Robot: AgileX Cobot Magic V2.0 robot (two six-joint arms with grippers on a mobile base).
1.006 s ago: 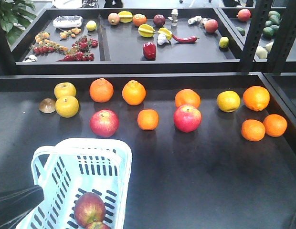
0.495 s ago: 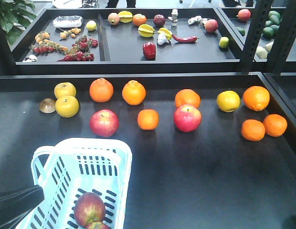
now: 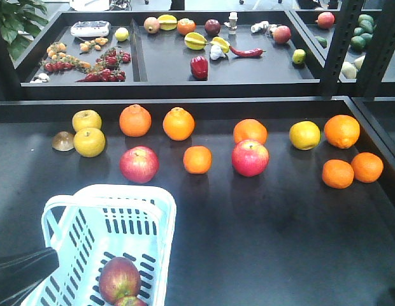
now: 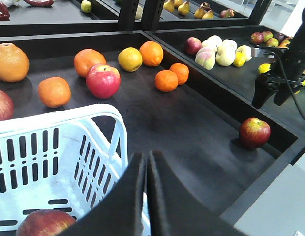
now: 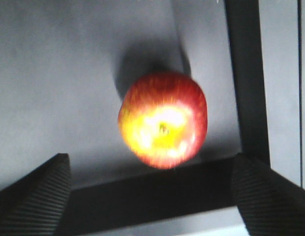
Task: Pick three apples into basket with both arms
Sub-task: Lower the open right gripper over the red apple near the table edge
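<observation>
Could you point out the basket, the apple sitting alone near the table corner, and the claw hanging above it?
basket (image 4: pixel 59 147): left wrist view, slotted side wall.
apple (image 5: pixel 163 126): right wrist view, yellow patch around the stem.
right gripper (image 4: pixel 271 92): left wrist view, midway between its open fingertips.

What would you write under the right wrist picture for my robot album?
Open right gripper hovers above a red and yellow apple lying on the dark tray.
</observation>
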